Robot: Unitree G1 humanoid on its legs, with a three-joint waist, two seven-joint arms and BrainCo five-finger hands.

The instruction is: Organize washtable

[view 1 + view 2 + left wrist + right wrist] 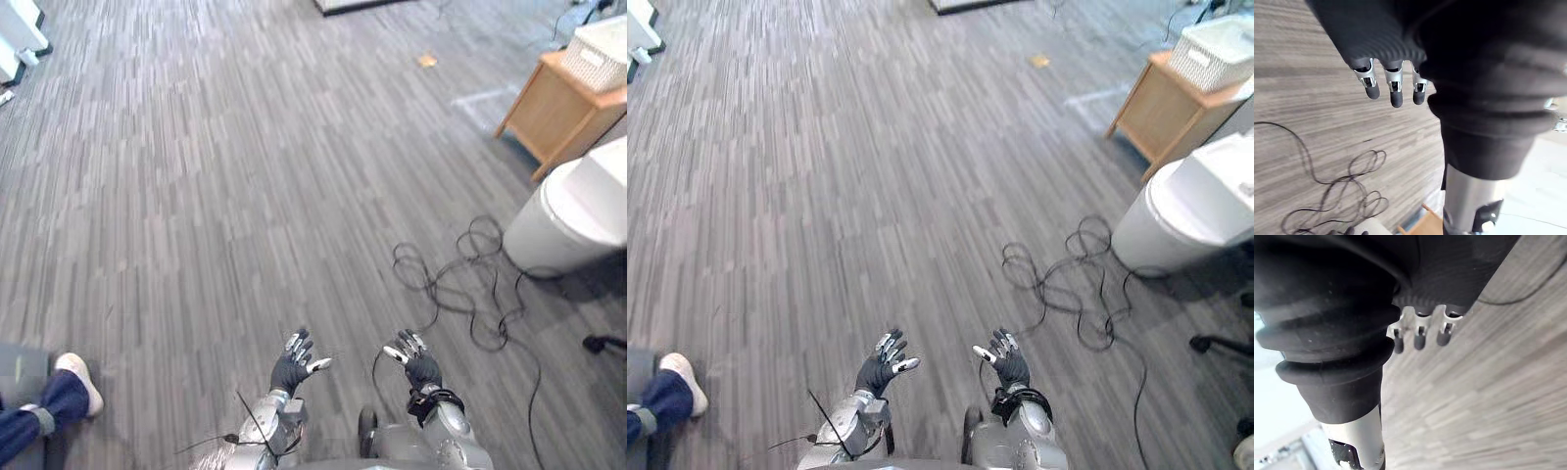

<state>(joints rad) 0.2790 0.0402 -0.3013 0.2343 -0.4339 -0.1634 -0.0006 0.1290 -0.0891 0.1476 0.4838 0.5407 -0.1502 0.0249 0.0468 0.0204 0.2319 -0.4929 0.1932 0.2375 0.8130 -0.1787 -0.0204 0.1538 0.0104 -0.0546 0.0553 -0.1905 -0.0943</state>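
Toilet point(578, 211), white basket point(602, 54) partly beyond right edge

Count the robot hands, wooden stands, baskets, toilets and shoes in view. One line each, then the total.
hands: 2 (left hand, right hand)
stand: 1
basket: 1
toilet: 1
shoe: 1
total: 6

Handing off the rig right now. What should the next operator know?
Left hand open, empty, held out over the floor. Right hand the same beside it.
Wooden stand with a white basket on top is ahead to the right, with a white rounded fixture nearer beside it.
A person's shoe is at lower left.
Done: nothing visible. To do: approach the stand, start organizing.
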